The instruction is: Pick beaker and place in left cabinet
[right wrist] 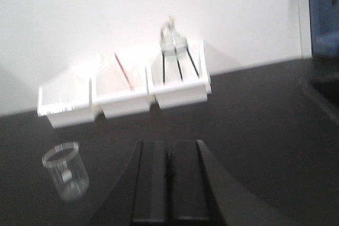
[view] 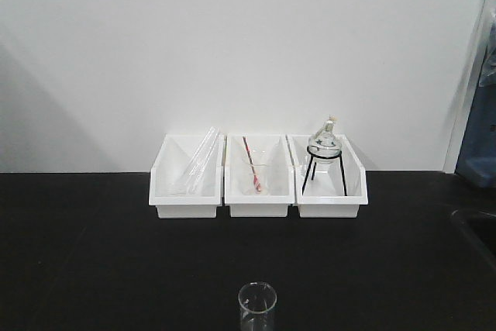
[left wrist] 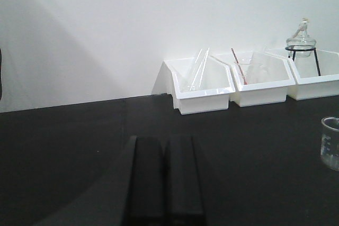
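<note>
The beaker [view: 257, 306], a small clear glass cylinder, stands upright on the black table near the front edge. It shows at the right edge of the left wrist view [left wrist: 330, 142] and at the lower left of the right wrist view [right wrist: 66, 170]. My left gripper [left wrist: 164, 141] is shut and empty, well left of the beaker. My right gripper [right wrist: 169, 145] is shut too, holding nothing, to the beaker's right. Neither gripper appears in the front view. The left cabinet is the left white bin at the back wall.
Three white plastic bins sit against the back wall: the left one [view: 186, 180] holds glass rods, the middle one [view: 258, 178] a beaker with a red rod, the right one [view: 329, 180] a glass flask on a black tripod. A sink edge [view: 477, 226] lies far right.
</note>
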